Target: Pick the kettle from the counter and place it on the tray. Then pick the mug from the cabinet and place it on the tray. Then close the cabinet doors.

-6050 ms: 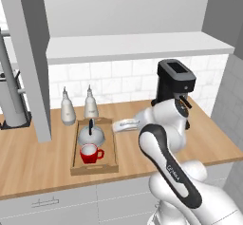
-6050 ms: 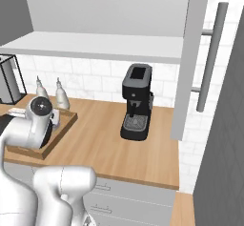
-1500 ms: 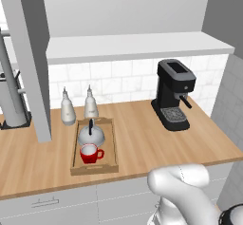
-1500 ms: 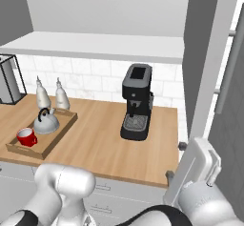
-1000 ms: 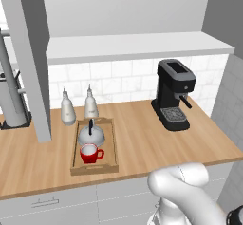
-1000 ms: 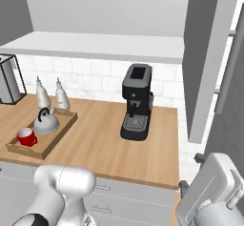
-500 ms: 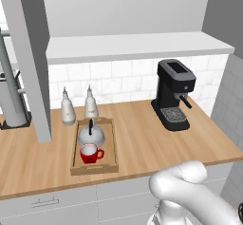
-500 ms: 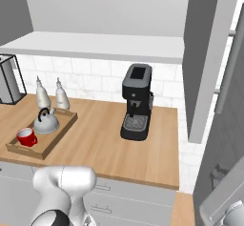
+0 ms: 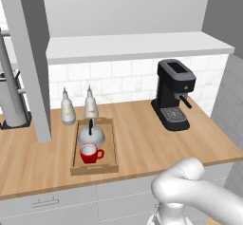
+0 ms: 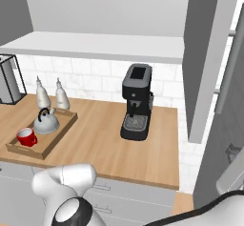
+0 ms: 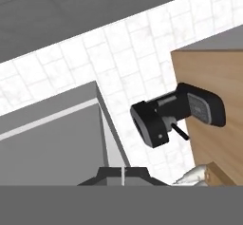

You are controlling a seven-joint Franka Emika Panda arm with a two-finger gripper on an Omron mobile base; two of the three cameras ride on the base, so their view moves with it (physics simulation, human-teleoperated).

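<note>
With the kettle (image 9: pixel 91 135) and mug (image 9: pixel 88 153) on the tray (image 9: pixel 110 145) at lower left, I can't tell my gripper's opening, so I risk glancing off the right cabinet door (image 10: pixel 208 53) at upper right.

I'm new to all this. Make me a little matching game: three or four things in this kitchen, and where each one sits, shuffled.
Things:
1. mug
2. kettle
3. coffee machine
4. two white bottles

Places:
A. on the counter, right of the tray
B. behind the tray, by the tiled wall
C. front part of the tray
D. back part of the tray

Pairs: 1-C, 2-D, 3-A, 4-B
</note>
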